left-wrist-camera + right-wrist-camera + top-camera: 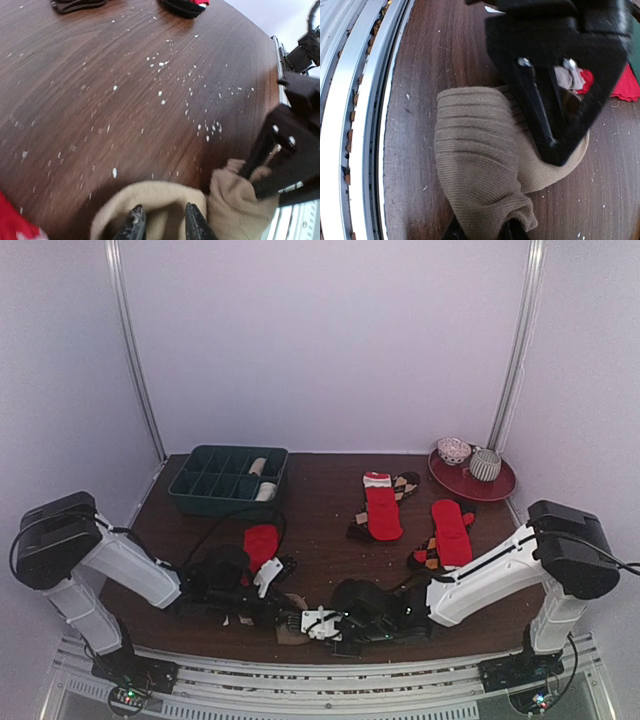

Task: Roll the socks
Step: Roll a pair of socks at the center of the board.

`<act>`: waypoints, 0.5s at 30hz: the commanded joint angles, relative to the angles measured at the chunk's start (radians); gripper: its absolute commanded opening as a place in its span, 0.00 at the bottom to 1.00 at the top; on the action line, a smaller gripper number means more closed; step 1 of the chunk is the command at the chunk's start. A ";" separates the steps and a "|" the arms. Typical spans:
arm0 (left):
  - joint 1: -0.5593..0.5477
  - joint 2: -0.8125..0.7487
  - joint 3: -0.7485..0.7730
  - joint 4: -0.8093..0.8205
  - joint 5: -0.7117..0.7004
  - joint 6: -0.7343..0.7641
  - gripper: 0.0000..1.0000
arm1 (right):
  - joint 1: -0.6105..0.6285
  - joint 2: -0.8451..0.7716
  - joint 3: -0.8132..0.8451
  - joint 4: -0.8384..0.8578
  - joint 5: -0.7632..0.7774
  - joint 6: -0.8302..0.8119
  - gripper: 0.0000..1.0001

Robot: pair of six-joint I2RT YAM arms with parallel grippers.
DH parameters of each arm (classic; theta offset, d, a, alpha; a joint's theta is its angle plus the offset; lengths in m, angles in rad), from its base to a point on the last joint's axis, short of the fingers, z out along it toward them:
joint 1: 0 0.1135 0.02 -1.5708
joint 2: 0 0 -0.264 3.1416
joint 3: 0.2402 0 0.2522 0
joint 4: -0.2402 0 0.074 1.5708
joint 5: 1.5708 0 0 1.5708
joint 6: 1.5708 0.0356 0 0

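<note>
A tan sock [292, 632] lies bunched at the table's front edge between both grippers. In the left wrist view my left gripper [163, 223] has its fingertips [135, 222] set in a fold of the tan sock [165, 197]. My right gripper [260, 172] pinches the sock's other end. In the right wrist view the ribbed tan sock [475, 160] drapes over my right gripper [485, 232], hiding most of its fingers. The left gripper [552, 150] presses on the sock. A red sock [262, 543] lies behind the left gripper [270, 588].
Two red socks lie on brown diamond-patterned ones at mid table [382, 508] and to the right [452, 533]. A dark green compartment tray [215, 480] holding rolled socks [262, 466] stands back left. A red plate [490, 487] with two round things stands back right. A metal rail [355, 125] runs along the front edge.
</note>
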 commanded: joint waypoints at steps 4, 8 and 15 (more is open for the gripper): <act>0.010 0.179 0.156 -0.015 0.065 0.099 0.26 | 0.049 -0.048 0.005 -0.326 0.087 -0.053 0.07; 0.020 0.317 0.208 0.046 0.147 0.108 0.21 | 0.049 -0.075 0.030 -0.377 0.114 -0.054 0.08; 0.021 0.288 0.187 0.076 0.149 0.100 0.21 | 0.046 -0.028 0.041 -0.399 0.142 -0.014 0.08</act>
